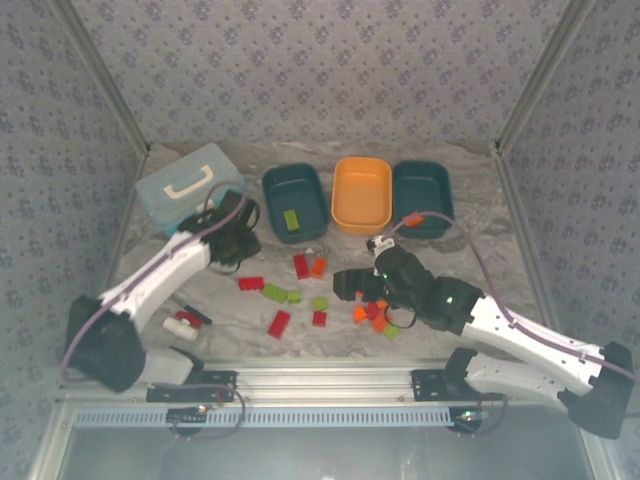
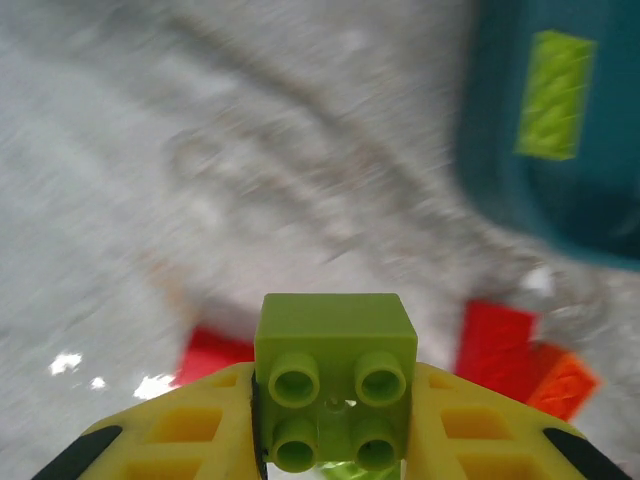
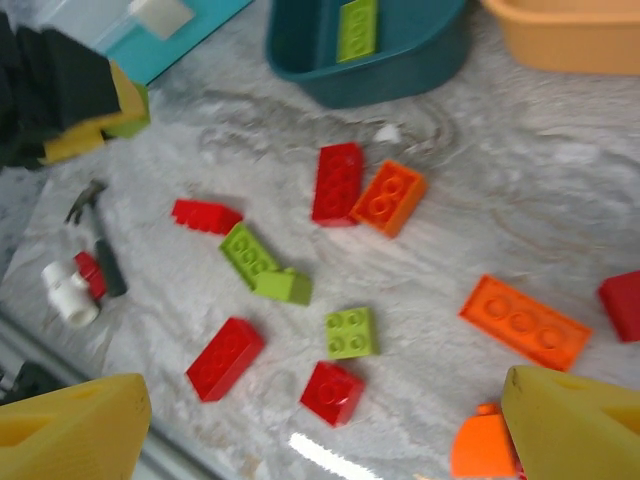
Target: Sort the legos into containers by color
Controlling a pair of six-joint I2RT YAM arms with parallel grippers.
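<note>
Room: walls [image 1: 320, 60] papered in a grey floral repeat on three sides, with bare metal struts [image 1: 100, 70] at the corners. The tabletop [image 1: 480, 200] is grey-white marbled, glossy, with a metal rail [image 1: 320, 380] along the near edge.

Far left: light blue case [image 1: 190, 187] with white handle, lying at an angle. Just in front of it is the left gripper [image 2: 335, 385], closed on a lime green 2x2 brick [image 2: 335, 335], studs toward the wrist camera, held off the surface. Near the left arm's base lies a small white-and-red piece [image 1: 185, 320] beside a black one.

Back row: left teal tub [image 1: 268, 190] with one lime brick [image 1: 291, 219] lying flat in it; orange tub [image 1: 361, 195] just beside it; right teal tub [image 1: 425, 195] next, contents not clear.

Centre, loose on the marble: a red brick [image 1: 301, 266] touching an orange brick [image 1: 318, 266]; two lime bricks [image 3: 262, 268] end to end; more red and lime ones scattered nearer.

Right of centre: right gripper [image 3: 325, 385], fingers spread wide and holding nothing, well above the table near a cluster of orange and red bricks [image 1: 372, 315].
</note>
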